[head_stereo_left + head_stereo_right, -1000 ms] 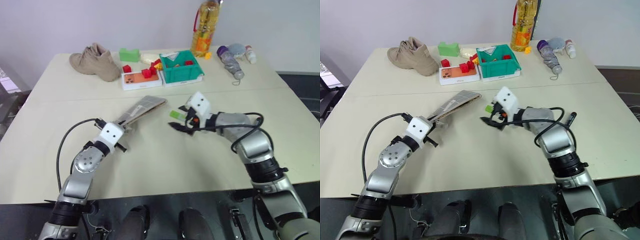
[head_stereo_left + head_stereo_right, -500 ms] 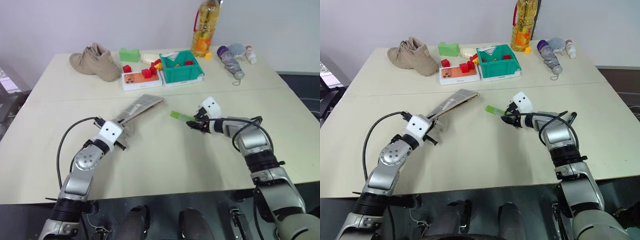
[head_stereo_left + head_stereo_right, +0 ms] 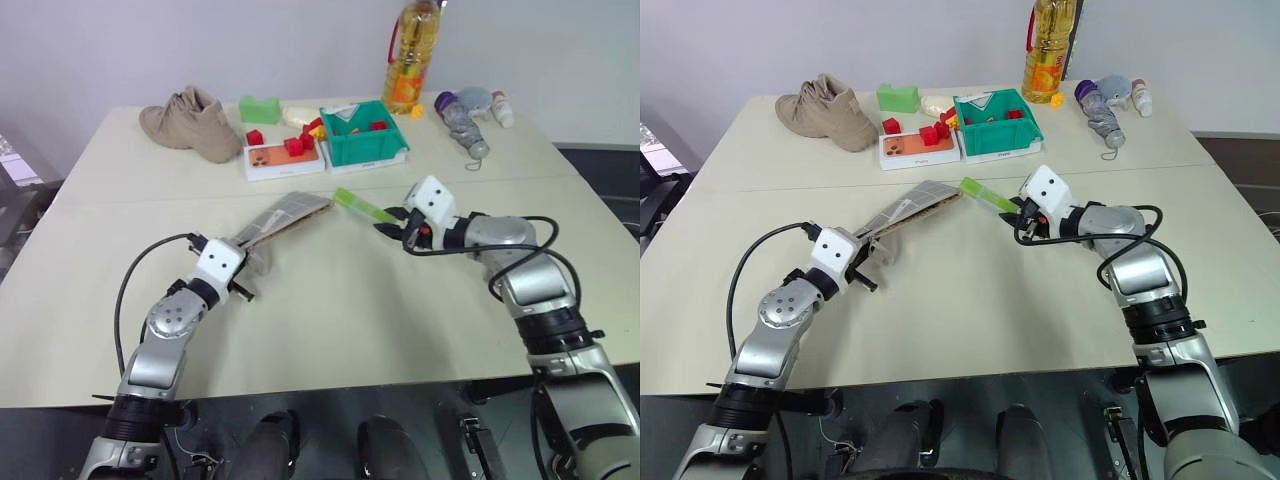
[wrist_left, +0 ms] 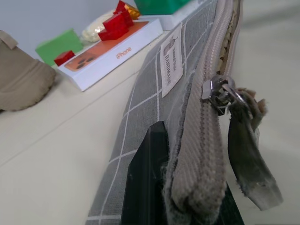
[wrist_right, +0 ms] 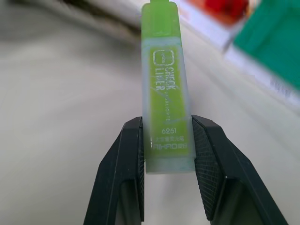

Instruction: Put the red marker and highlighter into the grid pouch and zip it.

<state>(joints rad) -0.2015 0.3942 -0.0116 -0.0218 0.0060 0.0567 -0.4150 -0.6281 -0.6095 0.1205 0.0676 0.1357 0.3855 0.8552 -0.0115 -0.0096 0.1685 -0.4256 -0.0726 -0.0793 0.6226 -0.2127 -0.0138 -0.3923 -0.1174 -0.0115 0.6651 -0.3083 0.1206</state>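
Highlighter (image 5: 165, 89): lime-green, paler translucent rear, pinched by right claw (image 5: 167, 154); left claw (image 4: 185, 197) clamps grid pouch (image 4: 154, 98) edge.

The pouch (image 3: 283, 217) is held up off the table (image 3: 330, 310), its near end sitting in the left gripper (image 3: 243, 272). Just right of the pouch's far end, the highlighter (image 3: 363, 207) is hanging above the table, clamped in the right gripper (image 3: 393, 222) and pointing toward the pouch. Behind the pouch, a phone box (image 3: 283, 160) and a bin (image 3: 363, 134) are sitting side by side, the bin to the right. A shoe (image 3: 192, 124) is lying behind and left of the pouch, a bottle (image 3: 410, 57) standing far behind and right of it.
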